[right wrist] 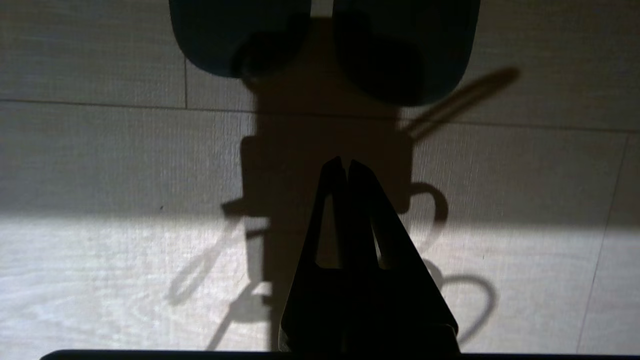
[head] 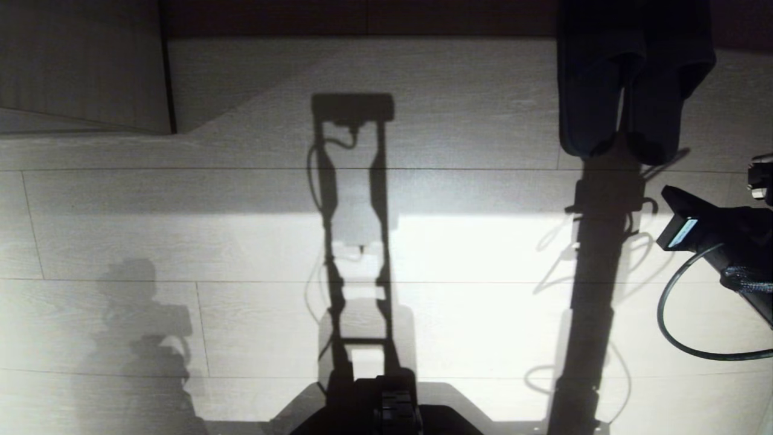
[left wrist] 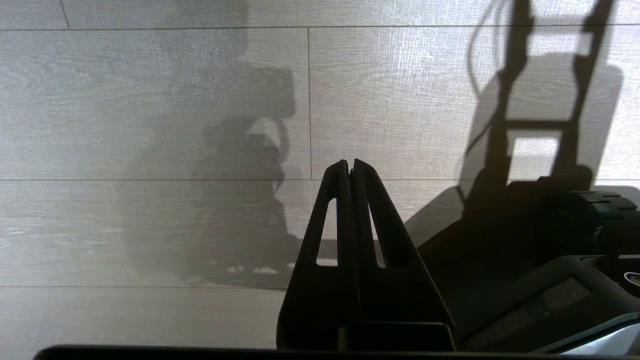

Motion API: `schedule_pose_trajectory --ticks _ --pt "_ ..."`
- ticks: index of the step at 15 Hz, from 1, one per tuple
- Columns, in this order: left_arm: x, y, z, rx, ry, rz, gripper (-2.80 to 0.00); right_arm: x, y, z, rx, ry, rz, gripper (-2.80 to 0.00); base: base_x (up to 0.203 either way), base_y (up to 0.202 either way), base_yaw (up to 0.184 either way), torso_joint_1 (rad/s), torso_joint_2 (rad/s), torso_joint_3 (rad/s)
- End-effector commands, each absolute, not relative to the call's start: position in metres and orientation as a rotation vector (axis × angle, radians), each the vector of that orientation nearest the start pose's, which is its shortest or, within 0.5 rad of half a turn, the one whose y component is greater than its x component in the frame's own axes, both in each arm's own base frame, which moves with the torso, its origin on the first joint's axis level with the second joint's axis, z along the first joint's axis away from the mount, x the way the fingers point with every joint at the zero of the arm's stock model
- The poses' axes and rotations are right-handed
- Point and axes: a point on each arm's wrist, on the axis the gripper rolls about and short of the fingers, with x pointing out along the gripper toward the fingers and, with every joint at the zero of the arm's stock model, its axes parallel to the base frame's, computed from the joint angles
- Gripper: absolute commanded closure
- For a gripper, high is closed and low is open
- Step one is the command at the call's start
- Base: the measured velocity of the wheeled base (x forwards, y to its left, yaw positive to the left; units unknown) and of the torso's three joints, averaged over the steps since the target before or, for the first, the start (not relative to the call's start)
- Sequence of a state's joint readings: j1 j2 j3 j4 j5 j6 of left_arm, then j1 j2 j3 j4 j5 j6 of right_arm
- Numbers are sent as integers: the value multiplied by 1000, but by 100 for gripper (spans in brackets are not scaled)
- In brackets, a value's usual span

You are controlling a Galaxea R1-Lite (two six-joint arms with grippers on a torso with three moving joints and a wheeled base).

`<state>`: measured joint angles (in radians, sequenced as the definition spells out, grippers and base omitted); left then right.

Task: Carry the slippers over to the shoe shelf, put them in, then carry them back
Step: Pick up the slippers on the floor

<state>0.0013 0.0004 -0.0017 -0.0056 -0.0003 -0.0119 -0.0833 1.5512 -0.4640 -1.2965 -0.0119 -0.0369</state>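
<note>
On the pale wood-plank floor (head: 471,254), toward the far right of the head view, the slippers (head: 628,90) are lying side by side, a dark pair with their rounded ends pointing back toward the robot. The right gripper (right wrist: 347,162) is hovering above the floor short of them, its two fingers pressed together and pinching nothing, its tips aimed at the narrow gap between the pair; a strip of shadowed floor is lying between claw and slippers. The right arm (head: 718,241) is reaching in from the right edge with a looping cable. The left gripper (left wrist: 349,164) is hanging low beside the robot's base (left wrist: 540,260), fingers also pressed together and holding nothing. Beyond the slippers a dark band (head: 362,18) is running along the far edge. A pale panel (head: 84,66) is standing at far left. Open floor is stretching wide across the middle and left.
</note>
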Motion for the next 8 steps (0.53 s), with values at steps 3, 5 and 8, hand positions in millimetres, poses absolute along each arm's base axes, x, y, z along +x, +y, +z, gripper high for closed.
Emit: schedule_pose_trajectory --ticks 3,5,8 --pt "-23 0 77 -12 -8 1 0 272 -17 204 -60 -268 -85 0 0 0 0 0 0 0" --pt "-23 0 77 -12 -8 1 0 275 -14 211 -46 -296 -73 0 0 0 0 0 0 0" --pt "-23 0 77 -12 -8 1 0 278 -23 217 -23 -316 -98 0 0 0 0 0 0 0"
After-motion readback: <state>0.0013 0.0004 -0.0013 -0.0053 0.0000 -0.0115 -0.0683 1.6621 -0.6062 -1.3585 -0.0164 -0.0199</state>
